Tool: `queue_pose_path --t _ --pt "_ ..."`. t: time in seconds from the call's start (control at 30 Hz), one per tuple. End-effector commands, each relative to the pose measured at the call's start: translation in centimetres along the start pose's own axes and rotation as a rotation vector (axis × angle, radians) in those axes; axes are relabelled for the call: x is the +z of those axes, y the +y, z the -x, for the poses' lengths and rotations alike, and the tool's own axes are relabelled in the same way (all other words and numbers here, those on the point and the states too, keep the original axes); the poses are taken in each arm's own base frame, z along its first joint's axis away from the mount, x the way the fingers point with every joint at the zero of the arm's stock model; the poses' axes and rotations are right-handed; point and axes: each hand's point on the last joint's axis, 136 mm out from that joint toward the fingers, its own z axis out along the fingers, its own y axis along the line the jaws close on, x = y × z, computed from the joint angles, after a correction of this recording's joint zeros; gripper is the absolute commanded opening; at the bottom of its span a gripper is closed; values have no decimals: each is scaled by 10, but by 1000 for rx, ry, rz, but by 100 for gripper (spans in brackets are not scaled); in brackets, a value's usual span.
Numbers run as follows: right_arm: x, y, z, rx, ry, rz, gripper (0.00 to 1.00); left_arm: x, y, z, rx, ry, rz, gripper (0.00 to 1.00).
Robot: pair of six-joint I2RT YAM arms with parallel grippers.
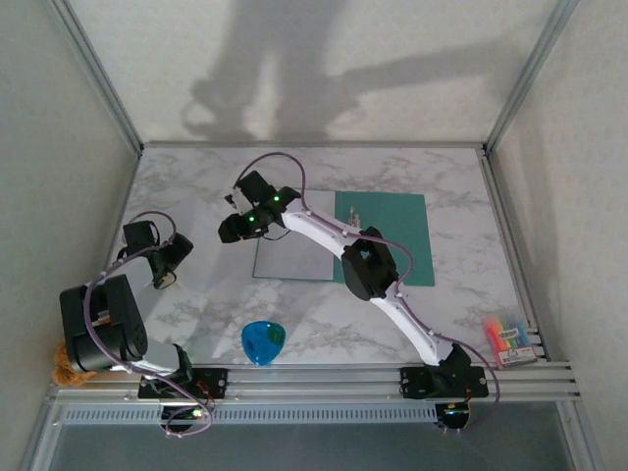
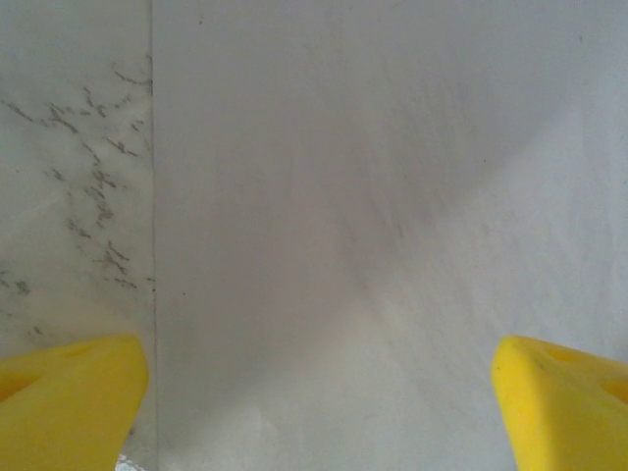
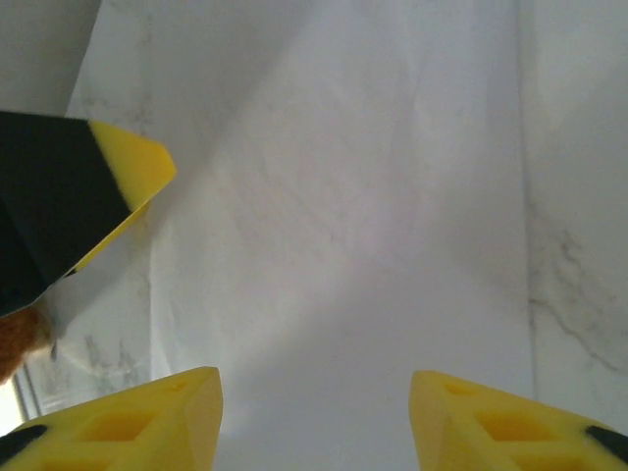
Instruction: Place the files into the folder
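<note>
A pale sheet, one of the files [image 1: 294,260], lies flat on the marble table [image 1: 196,196], just left of the teal folder [image 1: 397,231]. The right arm crosses over the folder's left part. My right gripper [image 1: 234,232] hovers over the sheet's right part and is open. In the right wrist view its yellow fingers [image 3: 147,422] spread over the sheet [image 3: 343,245], with nothing between them. My left gripper [image 1: 165,270] stands open to the left of the sheet, and one of its fingertips [image 3: 132,167] shows in the right wrist view. The left wrist view has the sheet [image 2: 373,216] between wide-spread fingers [image 2: 78,392].
A small blue cup [image 1: 263,341] sits near the front edge. A pack of coloured markers [image 1: 508,339] lies at the front right. A brown object [image 1: 64,368] rests by the left arm's base. Aluminium frame rails and pale walls enclose the table.
</note>
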Motion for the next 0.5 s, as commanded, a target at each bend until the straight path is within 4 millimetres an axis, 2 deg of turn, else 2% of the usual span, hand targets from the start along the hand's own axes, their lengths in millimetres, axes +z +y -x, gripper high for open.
queue_pose_path --t 0.0,0.23,0.47 --pt "20 -30 -13 14 34 -80 54 7 0 -1 14 25 -13 92" --pt "32 -39 -23 44 59 -81 53 10 -6 -5 13 47 -52 92" --pt "41 -32 -38 79 98 -36 52 13 -7 -7 11 61 -64 90"
